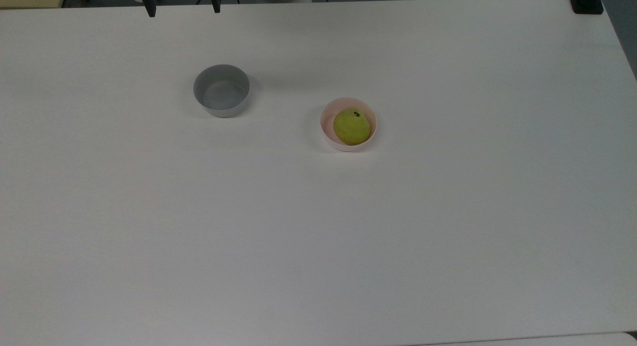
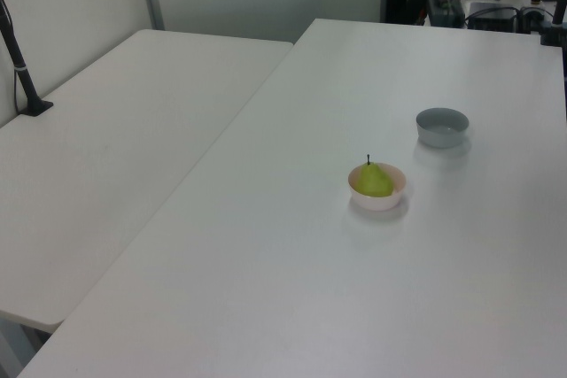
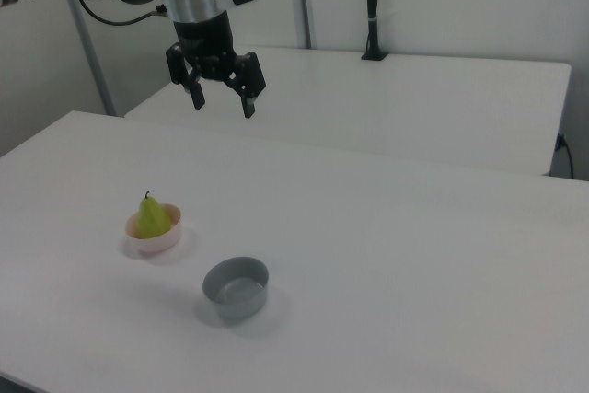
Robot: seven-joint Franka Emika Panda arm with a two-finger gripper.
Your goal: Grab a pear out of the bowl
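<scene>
A yellow-green pear [image 1: 352, 126] [image 2: 375, 180] [image 3: 153, 216] with a short dark stem sits upright in the pale pink bowl [image 1: 326, 132] [image 2: 379, 199] [image 3: 156, 240] near the middle of the white table. My gripper [image 3: 223, 104] hangs high above the table, well apart from the bowl, open with nothing between its fingers. In the top view its two dark fingertips [image 1: 150, 8] poke in at the upper edge, far up and left of the pear.
An empty grey bowl [image 1: 221, 90] [image 2: 442, 127] [image 3: 236, 287] stands to the top view's left of the pink one. The white table [image 1: 318, 236] stretches wide around both. A second table [image 2: 106, 157] adjoins it. A black post [image 3: 371, 6] stands behind.
</scene>
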